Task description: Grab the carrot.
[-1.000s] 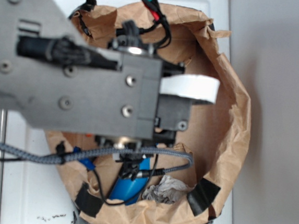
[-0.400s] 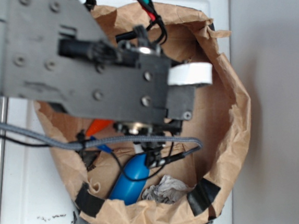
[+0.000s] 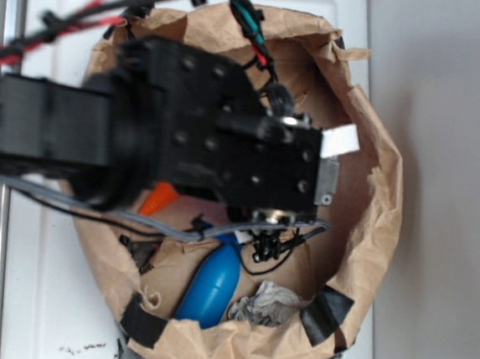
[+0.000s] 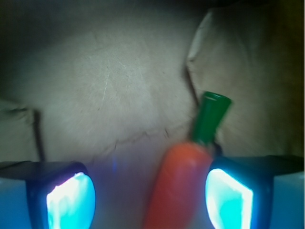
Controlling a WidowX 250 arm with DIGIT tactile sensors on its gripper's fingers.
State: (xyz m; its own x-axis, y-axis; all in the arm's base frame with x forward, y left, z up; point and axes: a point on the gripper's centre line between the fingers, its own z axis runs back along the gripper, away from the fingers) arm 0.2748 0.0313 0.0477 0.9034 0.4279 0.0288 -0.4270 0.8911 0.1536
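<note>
We see the arm (image 3: 143, 137) stretched over a brown paper bag (image 3: 372, 208) on the white table (image 3: 43, 313), hiding most of what lies inside. Beneath it a blue bottle (image 3: 212, 282) rests by a crumpled grey scrap (image 3: 269, 304), and a sliver of the carrot (image 3: 159, 198) pokes out near the bag's left wall. From the wrist view the carrot (image 4: 178, 181) lies between the two pads, close beside the right pad (image 4: 228, 198) and well apart from the left, its green stem (image 4: 209, 117) pointing away. The gripper (image 4: 150, 198) is wide open and holds nothing. We judge this the final approach: next we should centre on the carrot's body, go lower if needed, and close.
</note>
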